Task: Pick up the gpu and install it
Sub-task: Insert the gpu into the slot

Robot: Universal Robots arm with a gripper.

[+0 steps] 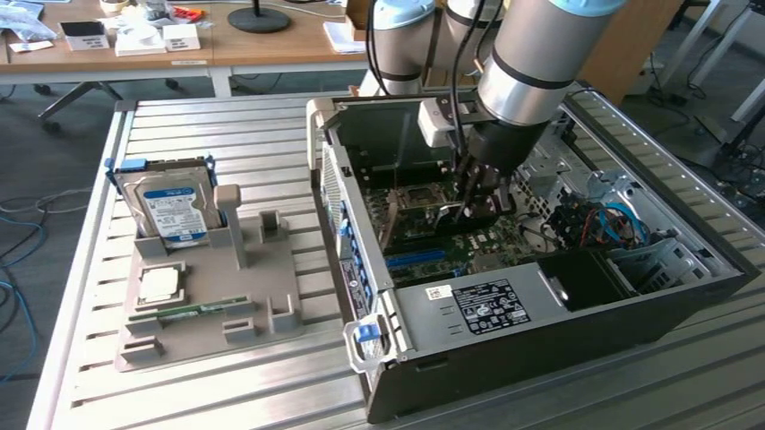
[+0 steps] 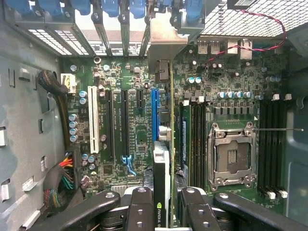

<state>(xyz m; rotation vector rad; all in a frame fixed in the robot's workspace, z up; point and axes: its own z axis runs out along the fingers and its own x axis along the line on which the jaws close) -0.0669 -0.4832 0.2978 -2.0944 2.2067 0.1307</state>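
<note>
My gripper [image 2: 166, 211] is shut on the gpu [image 2: 170, 110], which I see edge-on in the wrist view: a thin green card with a black block [image 2: 160, 192] on one face and a silver end bracket [image 2: 166, 43]. The card hangs upright over the motherboard [image 2: 139, 139], right beside the blue slot [image 2: 154, 115]; whether it touches the slot I cannot tell. The bracket reaches up to the rear slot openings. In the exterior view the gripper [image 1: 478, 197] is down inside the open computer case [image 1: 669, 296], above the board.
The CPU socket [image 2: 230, 156] and memory slots [image 2: 272, 144] lie beside the card. Cables [image 2: 62, 178] run along the case wall. Outside the case, a grey holder [image 1: 269, 296] carries a hard drive [image 1: 176, 206], a CPU [image 1: 159, 285] and a memory stick [image 1: 192, 311].
</note>
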